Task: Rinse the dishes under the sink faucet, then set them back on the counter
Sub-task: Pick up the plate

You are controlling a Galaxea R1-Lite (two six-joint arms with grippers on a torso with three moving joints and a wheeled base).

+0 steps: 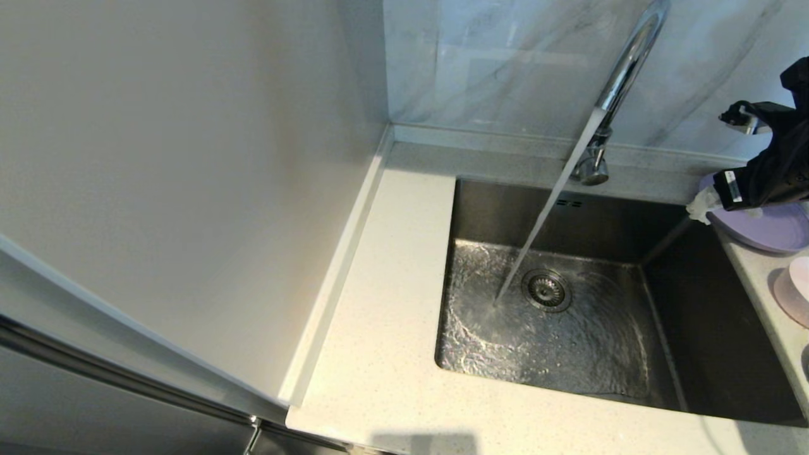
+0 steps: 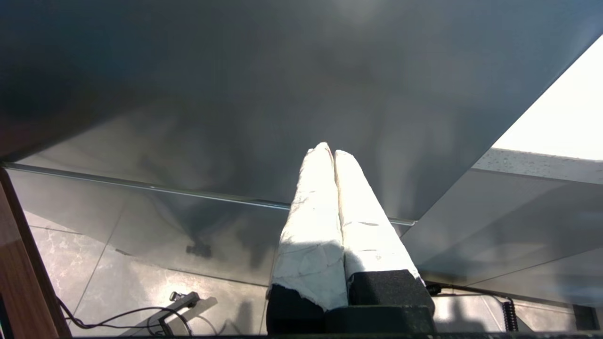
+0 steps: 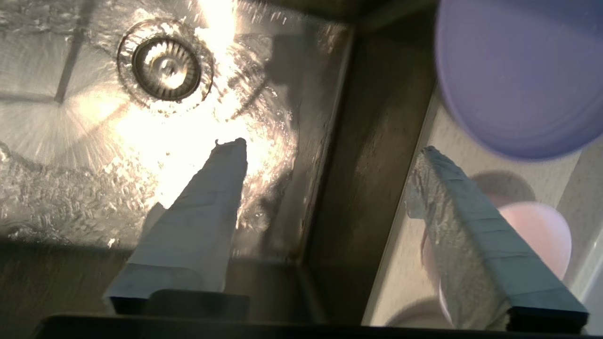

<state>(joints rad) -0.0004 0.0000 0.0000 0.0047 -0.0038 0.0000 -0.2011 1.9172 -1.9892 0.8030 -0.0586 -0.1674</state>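
Head view: speckled cream counter (image 1: pixel 392 354) w/ steel sink (image 1: pixel 695 341), marble backsplash (image 1: pixel 493 63)

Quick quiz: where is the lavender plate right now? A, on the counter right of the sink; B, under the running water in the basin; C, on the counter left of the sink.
A: the lavender plate rests on the counter right of the basin, clear of the stream.

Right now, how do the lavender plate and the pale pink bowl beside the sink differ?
The lavender plate is wide and flat; the pale pink bowl is much smaller and rounded. The plate overhangs the sink edge; the bowl sits fully on the counter. Neither is held.
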